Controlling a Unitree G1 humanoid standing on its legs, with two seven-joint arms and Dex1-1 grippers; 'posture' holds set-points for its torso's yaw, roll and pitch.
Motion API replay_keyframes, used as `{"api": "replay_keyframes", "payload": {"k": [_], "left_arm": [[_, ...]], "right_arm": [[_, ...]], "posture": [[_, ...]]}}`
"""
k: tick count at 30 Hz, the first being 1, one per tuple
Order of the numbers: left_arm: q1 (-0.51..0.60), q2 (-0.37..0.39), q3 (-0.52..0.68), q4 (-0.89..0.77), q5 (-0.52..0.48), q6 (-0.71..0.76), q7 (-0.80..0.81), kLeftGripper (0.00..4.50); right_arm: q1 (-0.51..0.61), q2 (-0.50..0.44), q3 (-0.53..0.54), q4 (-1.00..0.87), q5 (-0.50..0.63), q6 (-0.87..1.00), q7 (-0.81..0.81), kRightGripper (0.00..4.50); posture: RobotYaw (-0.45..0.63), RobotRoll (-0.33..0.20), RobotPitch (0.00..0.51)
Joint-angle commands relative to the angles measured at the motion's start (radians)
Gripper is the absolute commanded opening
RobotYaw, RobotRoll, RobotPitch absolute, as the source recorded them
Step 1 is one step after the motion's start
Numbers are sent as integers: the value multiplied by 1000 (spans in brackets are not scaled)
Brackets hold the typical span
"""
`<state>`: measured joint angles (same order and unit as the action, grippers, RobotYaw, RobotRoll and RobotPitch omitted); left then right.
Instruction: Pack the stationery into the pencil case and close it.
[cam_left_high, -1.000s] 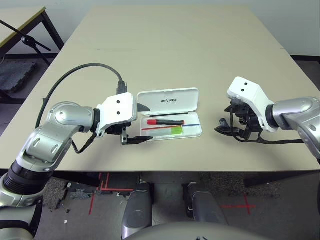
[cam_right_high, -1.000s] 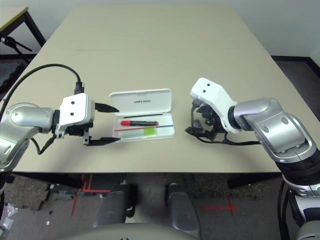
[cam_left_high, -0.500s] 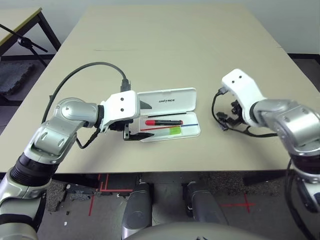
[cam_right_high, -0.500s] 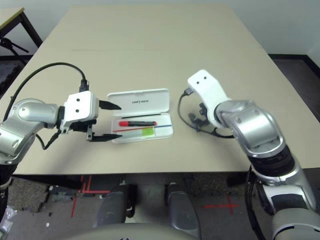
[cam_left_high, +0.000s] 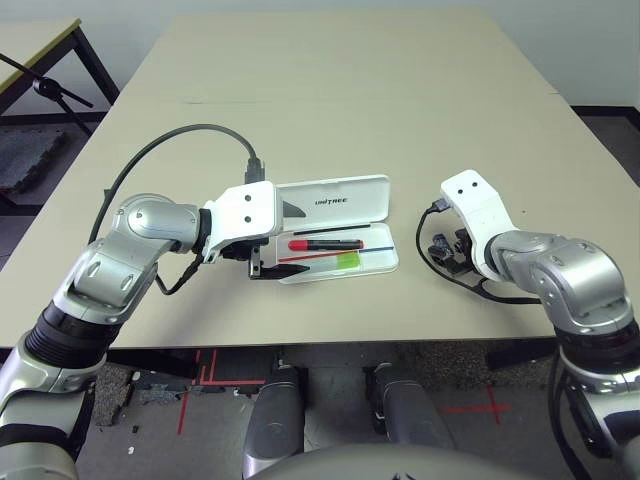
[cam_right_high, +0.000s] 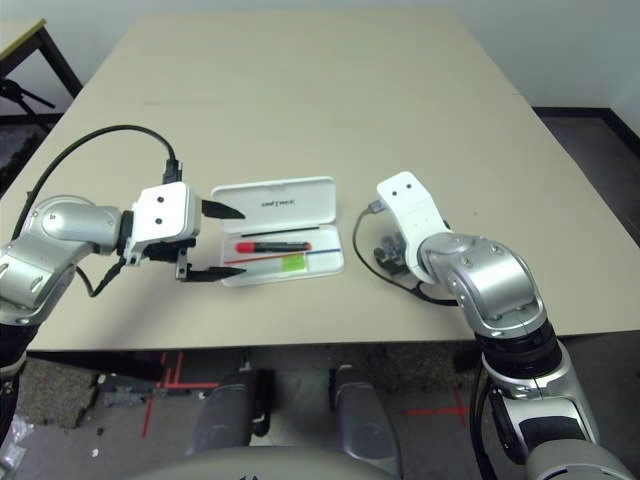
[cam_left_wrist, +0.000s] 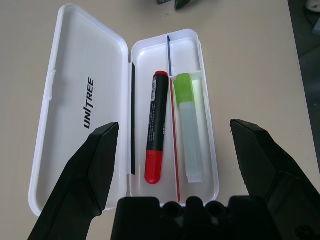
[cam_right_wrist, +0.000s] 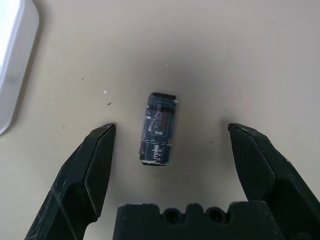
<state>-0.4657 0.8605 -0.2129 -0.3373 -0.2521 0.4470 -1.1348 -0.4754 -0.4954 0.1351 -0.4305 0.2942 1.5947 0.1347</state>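
Stationery count first: three pieces total, and two of them sit in the pencil case (cam_left_high: 335, 228), which lies open on the tan table (cam_left_high: 350, 90) near the front edge, lid flipped flat away from the robot with the "UNITREE" lettering facing up. Nearest in the tray is the pale highlighter (cam_left_wrist: 190, 132) with its lime-green cap, one of those. Right beside it, on the lid side, lies one red marker (cam_left_wrist: 156, 127) with a black barrel, parallel to it, with a thin red-and-blue line between the two. Third piece, one tiny dark grey block (cam_right_wrist: 158, 128), is out on the bare table to the right of the case, well apart from it. The right gripper (cam_right_wrist: 170, 145) hangs over that block with its two black fingers spread wide on either side, touching nothing. The left gripper (cam_left_wrist: 172, 150) is at the case's left short end, also spread wide, one finger over the lid and the other past the tray's near edge, holding nothing.
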Motion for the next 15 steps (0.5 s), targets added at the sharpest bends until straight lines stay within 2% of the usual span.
{"api": "replay_keyframes", "payload": {"k": [1, 7, 11, 15], "left_arm": [[-7, -4, -10, -18, 6, 8, -3, 4486], [-1, 2, -4, -29, 7, 17, 3, 4486], [2, 3, -2, -38, 5, 25, 6, 4500], [6, 7, 1, -44, 5, 29, 6, 4500]], "right_arm": [[6, 16, 4, 29, 15, 20, -17, 4500], [-9, 36, 15, 66, 5, 20, -30, 4500], [-24, 30, 22, 84, -1, 20, -28, 3189], [-40, 5, 26, 96, 0, 20, -21, 1610]], "posture": [[-19, 0, 122], [-12, 0, 122], [-12, 0, 122], [3, 0, 117]]}}
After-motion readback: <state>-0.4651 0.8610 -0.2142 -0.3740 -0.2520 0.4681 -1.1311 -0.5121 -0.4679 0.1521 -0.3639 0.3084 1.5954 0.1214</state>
